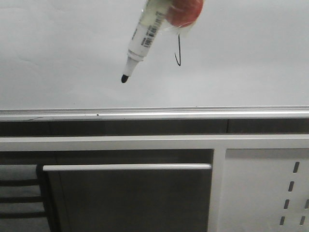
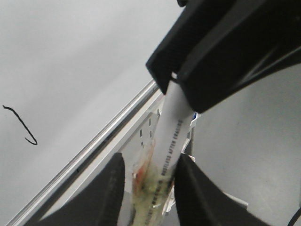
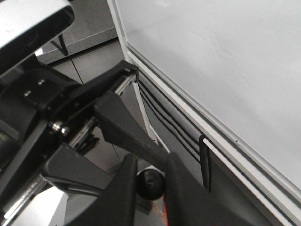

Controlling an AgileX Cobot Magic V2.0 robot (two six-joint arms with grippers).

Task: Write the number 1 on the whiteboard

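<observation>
Left gripper jaws clamped on marker; tip off whiteboard. Number 1 sits mid-board, near top edge. Retract straight, w/o smudging. Right gripper: nearly closed, empty.

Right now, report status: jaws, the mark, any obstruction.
Left gripper jaws shut on white barcode-labelled black-tipped marker. Right gripper jaws nearly closed, nothing visibly held. Thin black number 1 stroke on glossy grey-white whiteboard; marker tip beside it. No obstruction seen.

Dim flat light, grainy, foreground blurred
</observation>
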